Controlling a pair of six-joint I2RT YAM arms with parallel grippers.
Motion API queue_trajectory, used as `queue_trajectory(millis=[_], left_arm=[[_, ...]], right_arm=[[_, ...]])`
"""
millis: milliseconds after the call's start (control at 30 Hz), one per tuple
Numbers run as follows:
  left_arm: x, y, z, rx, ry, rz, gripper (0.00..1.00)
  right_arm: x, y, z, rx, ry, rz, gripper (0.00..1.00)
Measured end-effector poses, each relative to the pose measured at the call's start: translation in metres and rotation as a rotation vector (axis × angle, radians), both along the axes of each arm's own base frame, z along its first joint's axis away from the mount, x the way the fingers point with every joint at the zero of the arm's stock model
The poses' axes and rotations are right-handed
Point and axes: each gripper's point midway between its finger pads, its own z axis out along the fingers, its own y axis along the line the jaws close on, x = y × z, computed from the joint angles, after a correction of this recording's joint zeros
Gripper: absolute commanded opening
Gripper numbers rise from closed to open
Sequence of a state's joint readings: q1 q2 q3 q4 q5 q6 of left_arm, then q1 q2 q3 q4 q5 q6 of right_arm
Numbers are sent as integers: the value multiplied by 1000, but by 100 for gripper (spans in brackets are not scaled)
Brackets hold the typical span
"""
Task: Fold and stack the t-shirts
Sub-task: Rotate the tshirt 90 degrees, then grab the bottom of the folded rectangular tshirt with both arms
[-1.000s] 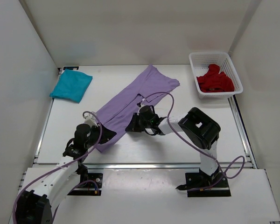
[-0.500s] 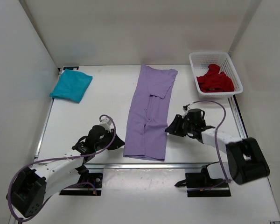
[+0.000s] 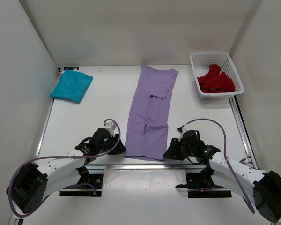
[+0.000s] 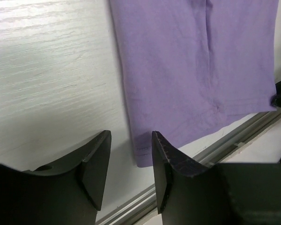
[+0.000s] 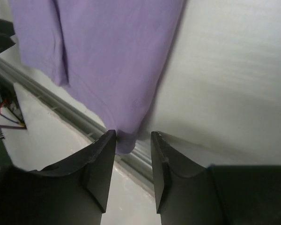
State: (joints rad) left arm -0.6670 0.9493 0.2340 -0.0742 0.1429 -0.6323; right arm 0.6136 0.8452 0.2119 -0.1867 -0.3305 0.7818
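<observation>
- Shirt [image 3: 150,115], lavender, lies flat on worktop [image 3: 93,112] as a long folded strip.
- My left end effector [image 3: 118,149]: open, empty, at near-left corner.
- My right end effector [image 3: 168,153]: open, empty, at near-right corner.

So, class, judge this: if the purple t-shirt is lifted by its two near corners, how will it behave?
Probably floppy: the purple t-shirt lies flat in soft folds, so its middle would likely sag between the grips. It looks thin, so it is likely light. Pushed, it would probably bunch up rather than slide whole.
</observation>
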Motion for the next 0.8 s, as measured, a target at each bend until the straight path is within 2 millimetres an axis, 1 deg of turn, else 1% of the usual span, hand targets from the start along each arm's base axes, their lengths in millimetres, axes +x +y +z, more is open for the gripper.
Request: queue_trajectory(millis=[33,133,233,267,300,400,433,467,500,533,567,633,700,800], left_arm=[[0,-1,0,1,-2,-5,51],[-3,-6,0,-2,-7,-29,51],[-5,-9,0,-5,-9,-44,51],[-5,-11,0,-7,-10,-47,50],[-6,-12,0,-8,-11,-51,48],[-9,-17,-2,-12,-4,-70,39],[-10,-19,-3,-10,1,-77,33],[-11,-20,-4,-11,4,-83,27],[-13,-20,-5,-6,9,-88,11],[-14,-21,-6,-7,17,-89,2],[-15,-21,-7,-5,25,-88,0],[-17,-20,-6,-4,27,-94,0],[-20,-16,-5,0,35,-92,0],[-22,-6,1,-1,34,-76,0]], right_arm=[[-5,1,-1,10,11,1,34],[-11,4,-2,34,32,-12,33],[-13,7,-2,49,45,-20,29],[-14,8,-2,50,50,-20,26],[-14,9,-3,50,54,-19,26],[-14,10,-3,56,63,-26,17],[-13,10,-3,56,64,-27,13],[-13,11,-3,59,66,-28,9],[-13,11,-3,60,67,-28,4],[-13,12,-3,62,65,-26,1],[-13,13,-3,63,65,-24,0],[-17,15,-2,66,67,-10,0],[-25,19,1,75,71,14,0],[-40,28,12,115,65,60,0]])
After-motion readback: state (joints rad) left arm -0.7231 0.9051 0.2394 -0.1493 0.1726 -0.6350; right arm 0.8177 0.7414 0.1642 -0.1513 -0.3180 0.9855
